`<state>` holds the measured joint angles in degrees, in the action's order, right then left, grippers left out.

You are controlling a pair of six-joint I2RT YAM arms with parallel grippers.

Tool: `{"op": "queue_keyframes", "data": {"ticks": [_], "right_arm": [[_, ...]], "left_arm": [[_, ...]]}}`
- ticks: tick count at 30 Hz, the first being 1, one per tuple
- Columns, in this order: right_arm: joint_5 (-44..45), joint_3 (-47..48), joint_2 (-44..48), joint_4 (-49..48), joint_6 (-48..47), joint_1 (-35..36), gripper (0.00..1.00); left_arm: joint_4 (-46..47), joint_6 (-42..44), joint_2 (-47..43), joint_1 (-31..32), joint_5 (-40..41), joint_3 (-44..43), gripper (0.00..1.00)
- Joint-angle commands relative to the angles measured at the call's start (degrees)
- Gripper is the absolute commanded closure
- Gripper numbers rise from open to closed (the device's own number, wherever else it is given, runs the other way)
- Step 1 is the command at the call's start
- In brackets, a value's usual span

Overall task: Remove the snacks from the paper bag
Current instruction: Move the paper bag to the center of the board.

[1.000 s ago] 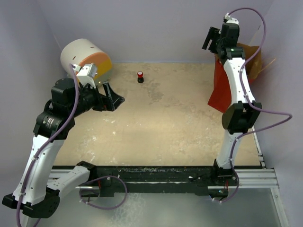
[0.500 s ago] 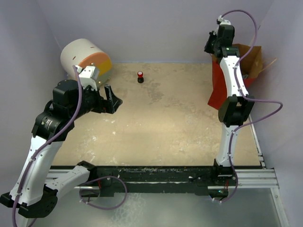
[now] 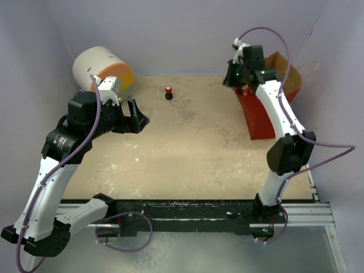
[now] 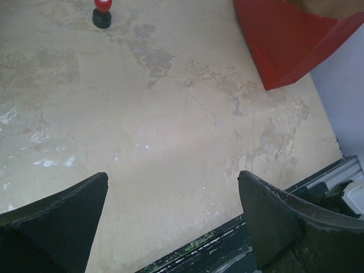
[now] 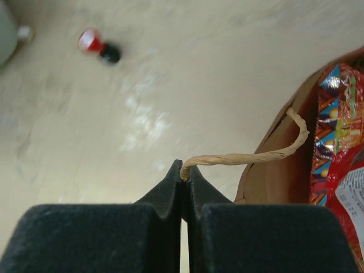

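Observation:
The paper bag (image 3: pixel 260 116), red outside and brown inside, stands at the far right of the table. It also shows in the left wrist view (image 4: pixel 284 40). My right gripper (image 5: pixel 183 170) is shut on the bag's twine handle (image 5: pixel 244 157), high at the bag's left rim (image 3: pixel 242 74). Inside the bag's mouth lies a red crinkly chip bag (image 5: pixel 341 142), one of the snacks; other snacks are hidden. My left gripper (image 4: pixel 173 176) hangs open over the left of the table (image 3: pixel 136 116), with nothing between its fingers.
A white cylinder with an orange-yellow face (image 3: pixel 102 71) lies at the far left corner. A small red-and-black knob (image 3: pixel 169 92) stands near the back middle, also in the left wrist view (image 4: pixel 102 11). Purple walls enclose the table; a metal rail (image 3: pixel 187 207) runs along the near edge.
My right gripper has shut on the twine handle and swung left. The bag has shifted leftward with it. The left arm has barely moved.

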<state>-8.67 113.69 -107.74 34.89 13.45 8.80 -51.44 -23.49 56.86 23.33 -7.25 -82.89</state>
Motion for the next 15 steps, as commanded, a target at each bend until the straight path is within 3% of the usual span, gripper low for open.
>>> {"op": "queue_keyframes", "data": {"ticks": [1,8,15], "right_arm": [[-5.1,-8.2,11.81,0.23,1.26,9.91,1.0],[-7.36,-15.81,18.2,-3.62,11.81,24.73,1.0],[-9.72,-10.68,13.83,-12.78,20.49,34.86,1.0]], "left_arm": [[0.94,-4.09,0.59,0.18,-3.16,-2.47,0.01],[0.67,-8.25,-0.47,0.2,-3.21,-0.96,0.01],[-0.83,-12.37,-3.78,0.15,-0.03,-0.63,0.01]]}}
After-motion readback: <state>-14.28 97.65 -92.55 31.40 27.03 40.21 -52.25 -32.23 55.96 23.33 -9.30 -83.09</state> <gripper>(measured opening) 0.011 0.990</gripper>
